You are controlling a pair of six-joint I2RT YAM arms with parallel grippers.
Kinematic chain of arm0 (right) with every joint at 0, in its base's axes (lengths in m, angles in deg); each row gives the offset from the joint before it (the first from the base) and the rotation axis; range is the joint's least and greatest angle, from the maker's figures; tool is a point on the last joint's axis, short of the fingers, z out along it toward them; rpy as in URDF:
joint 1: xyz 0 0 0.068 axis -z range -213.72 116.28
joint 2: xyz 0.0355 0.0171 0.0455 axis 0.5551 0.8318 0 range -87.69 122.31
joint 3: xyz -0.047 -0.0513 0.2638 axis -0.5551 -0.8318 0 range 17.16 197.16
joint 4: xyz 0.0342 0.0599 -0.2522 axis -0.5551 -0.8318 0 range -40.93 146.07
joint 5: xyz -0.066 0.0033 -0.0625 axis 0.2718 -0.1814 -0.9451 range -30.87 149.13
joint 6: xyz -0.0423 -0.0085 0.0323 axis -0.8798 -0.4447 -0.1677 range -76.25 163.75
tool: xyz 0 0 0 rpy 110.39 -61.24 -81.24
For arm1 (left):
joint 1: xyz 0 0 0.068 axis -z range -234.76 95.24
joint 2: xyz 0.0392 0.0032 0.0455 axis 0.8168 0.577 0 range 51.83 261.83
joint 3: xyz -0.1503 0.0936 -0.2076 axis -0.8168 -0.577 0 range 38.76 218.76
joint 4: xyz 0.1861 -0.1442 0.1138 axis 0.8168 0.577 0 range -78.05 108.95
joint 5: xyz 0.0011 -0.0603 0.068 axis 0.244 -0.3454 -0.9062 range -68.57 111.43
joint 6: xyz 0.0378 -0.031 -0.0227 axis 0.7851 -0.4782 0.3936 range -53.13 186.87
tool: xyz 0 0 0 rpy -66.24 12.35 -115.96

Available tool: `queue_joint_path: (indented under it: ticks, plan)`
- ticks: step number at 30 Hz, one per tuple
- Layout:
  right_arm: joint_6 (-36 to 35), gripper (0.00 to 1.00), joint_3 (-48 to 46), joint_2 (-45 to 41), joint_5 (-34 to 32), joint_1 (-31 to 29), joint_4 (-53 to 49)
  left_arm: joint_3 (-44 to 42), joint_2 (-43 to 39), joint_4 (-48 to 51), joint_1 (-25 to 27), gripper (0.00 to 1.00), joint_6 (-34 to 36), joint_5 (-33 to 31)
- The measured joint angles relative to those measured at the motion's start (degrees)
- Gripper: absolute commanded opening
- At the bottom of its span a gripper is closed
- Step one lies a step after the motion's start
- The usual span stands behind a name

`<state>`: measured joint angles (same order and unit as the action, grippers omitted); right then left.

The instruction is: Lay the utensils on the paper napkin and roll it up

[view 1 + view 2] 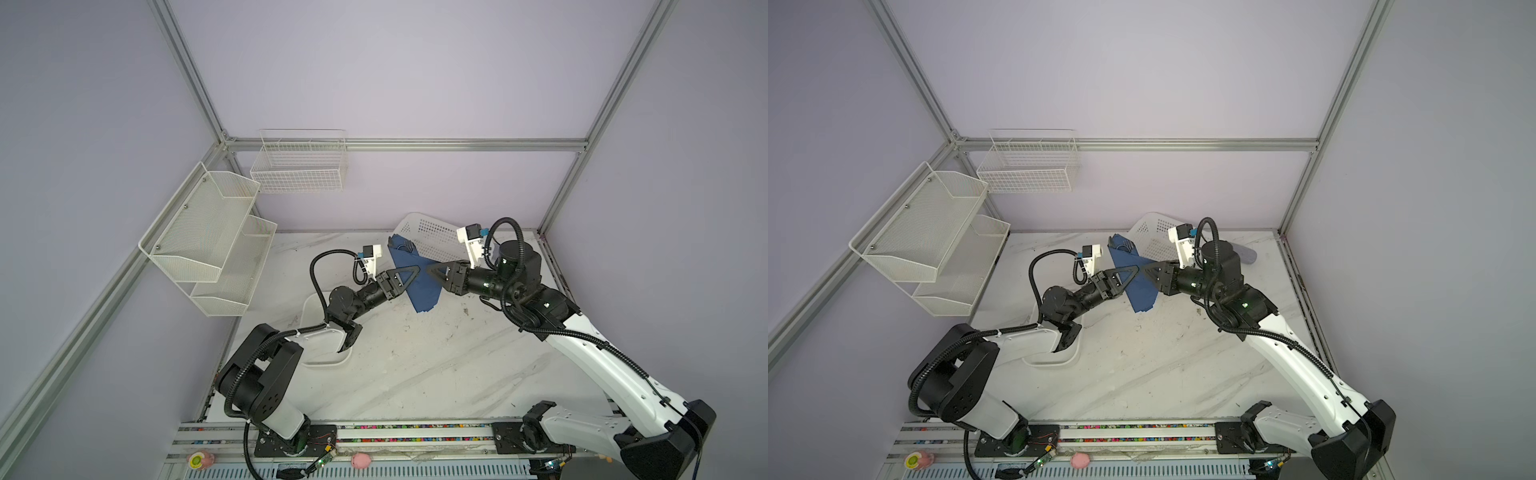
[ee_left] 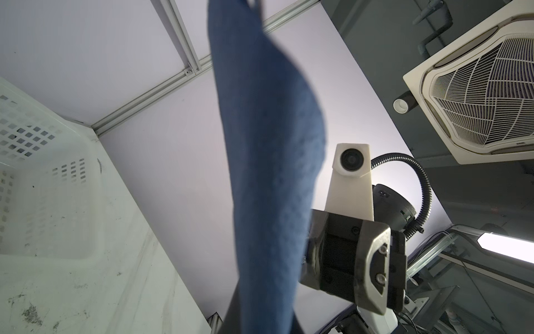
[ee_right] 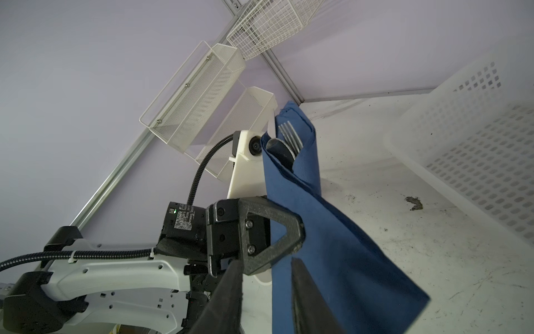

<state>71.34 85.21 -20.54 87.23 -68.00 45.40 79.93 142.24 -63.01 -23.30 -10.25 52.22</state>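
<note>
your left black gripper (image 1: 417, 269) is clenching the rolled navy-blue paper napkin (image 1: 424, 296), aloft by the far edge of the marble table (image 1: 415, 374), silver metal utensils (image 3: 290, 138) pointing that way. right black gripper (image 1: 429, 271) is facing opposite; grip unclear.

We find no word, number or brand that we can read in any view. The one printed thing is a small label (image 3: 185, 221) with white print on a black motor housing (image 3: 169, 234), which shows in the right wrist view. Its print is too small and blurred for us to make out.
</note>
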Motion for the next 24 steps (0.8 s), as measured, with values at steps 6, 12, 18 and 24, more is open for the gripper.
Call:
queue_joint_path:
  ticks: [6,12,18,24]
  plan:
    - [-1.0,0.33,0.0,1.4,-2.4,-0.5,-2.5,0.0,0.0,0.0,0.0,0.00,0.0,-0.1]
    - [-1.2,0.34,0.0,1.7,-3.3,-0.5,-2.7,0.0,0.0,0.0,0.0,0.00,-0.2,-0.1]
    - [-1.2,0.34,0.0,2.1,-3.2,-0.5,-2.7,0.0,0.0,0.0,0.0,0.00,-0.3,0.0]
    - [-1.2,0.35,0.0,3.3,-3.2,-0.5,-2.6,0.0,0.0,0.0,0.0,0.00,-0.4,0.1]
